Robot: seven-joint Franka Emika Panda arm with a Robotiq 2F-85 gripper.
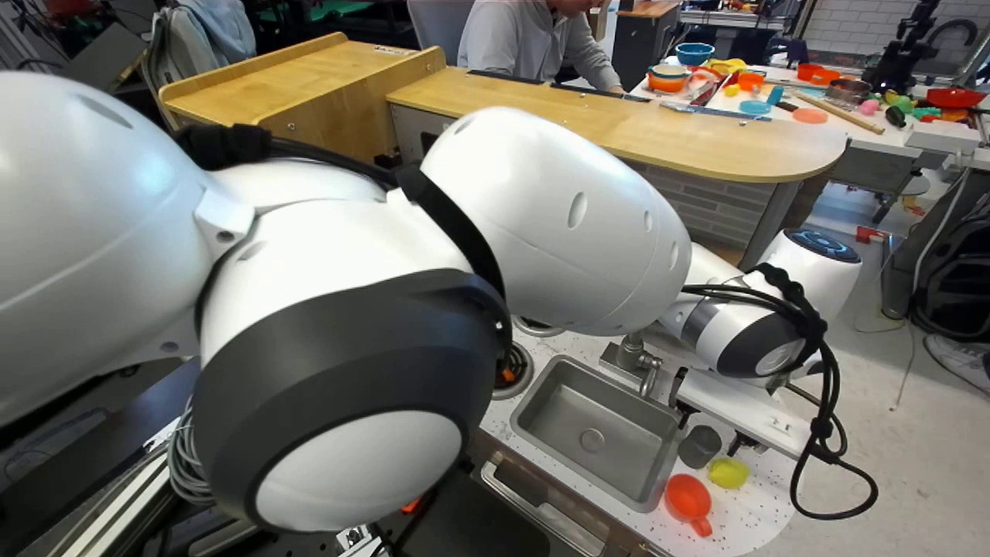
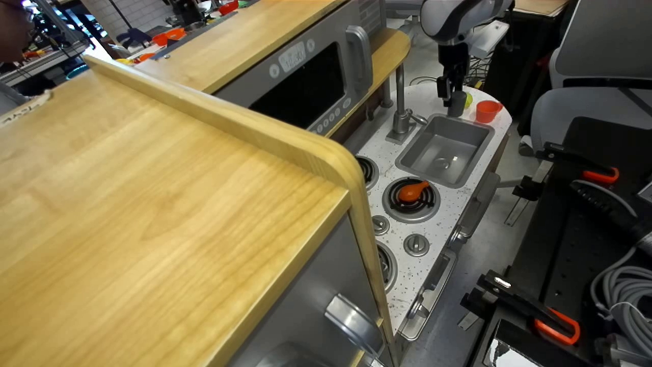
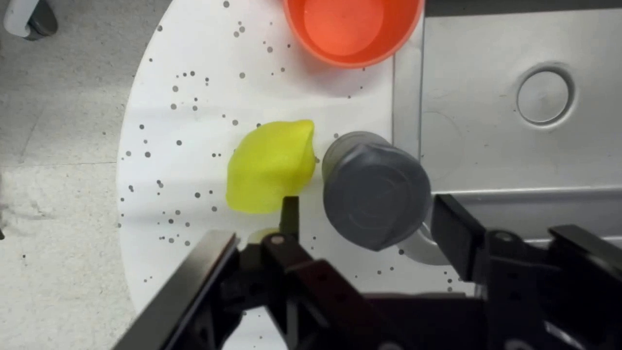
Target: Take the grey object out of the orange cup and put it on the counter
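The grey object is a dark, rounded cup-like piece. It appears to stand on the white counter beside the sink's edge, and shows in both exterior views. My gripper is open, with one finger on each side of the grey object. A gap shows at the left finger; the right finger is very close, and I cannot tell whether it touches. The orange cup stands on the counter near the sink, apart from the grey object. It looks empty inside, and shows in both exterior views.
A yellow-green piece lies close beside the grey object, near my left finger. The grey sink is on the other side. A faucet stands behind the sink. An orange thing lies on a black burner.
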